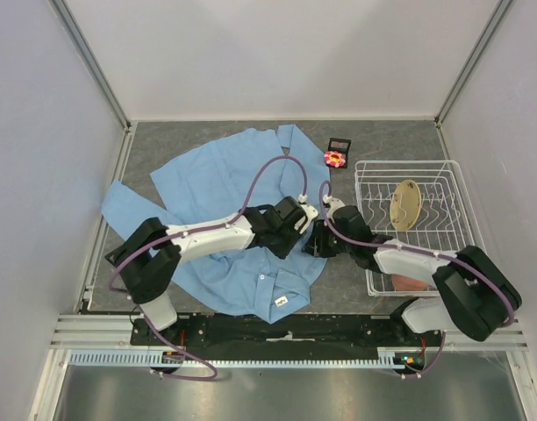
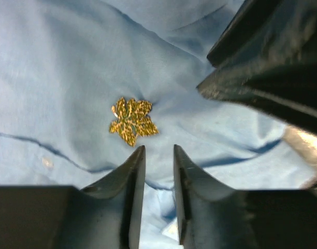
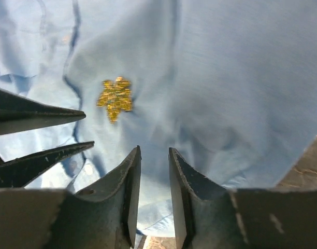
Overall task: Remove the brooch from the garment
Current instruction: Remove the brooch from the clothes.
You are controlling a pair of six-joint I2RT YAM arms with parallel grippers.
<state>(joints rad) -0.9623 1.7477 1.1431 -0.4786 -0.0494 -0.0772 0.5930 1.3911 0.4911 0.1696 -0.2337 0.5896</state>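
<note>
The left claw [image 2: 159,150] hangs over the blue shirt [image 1: 216,175], fingers a little apart, pinching nothing. A gold brooch [image 2: 132,122] sits just past its tips. The right claw [image 3: 154,150] is the same. The pink brooch [image 1: 335,158] lies on the table [image 1: 163,140], far beyond both claws.

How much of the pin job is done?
The pink brooch already lies on the grey table beside the shirt, but the gold brooch is still on the shirt. In hand: the left pincer and the right pincer hover slightly open by the gold brooch on the shirt, holding nothing. Still to do: take the gold brooch off the shirt.
</note>
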